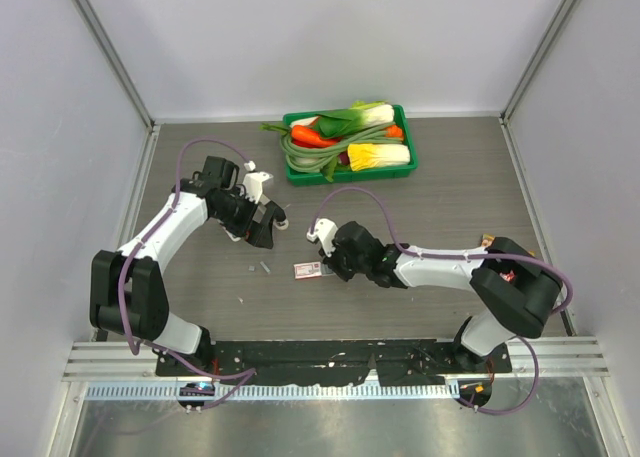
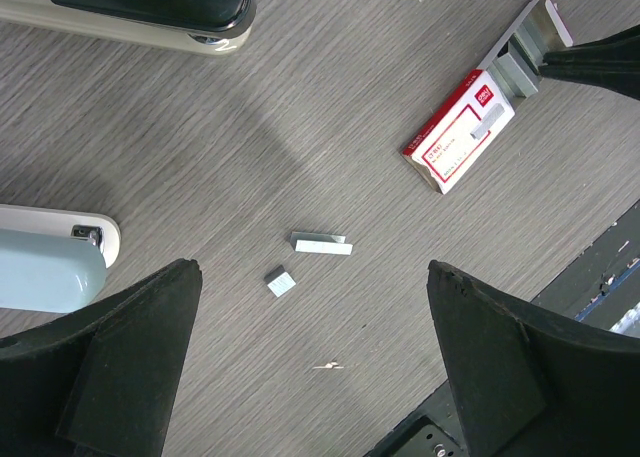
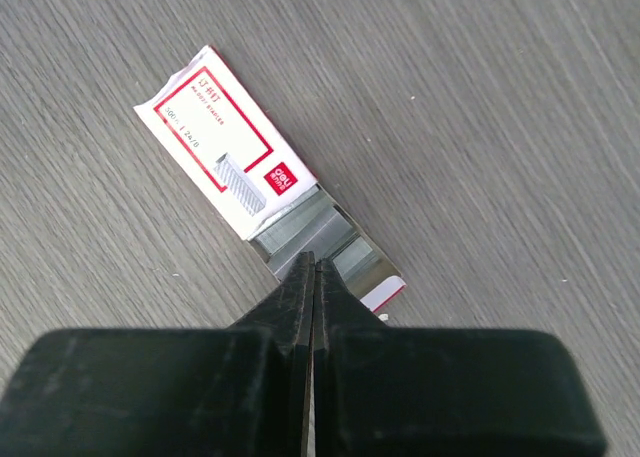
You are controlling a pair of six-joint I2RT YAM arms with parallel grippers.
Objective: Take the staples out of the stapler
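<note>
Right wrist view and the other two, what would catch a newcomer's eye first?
The small flat red-and-white cardboard staple box lies in the middle, its drawer pulled out showing grey strips, with the right end effector shut at that open end. Two short loose grey metal staples lie nearby, and a green plastic tray of toy vegetables sits at the far edge.

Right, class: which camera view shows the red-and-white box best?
Right wrist: the box is large, label and open end clear. Left wrist shows it smaller, upper right; top external, only a speck.
</note>
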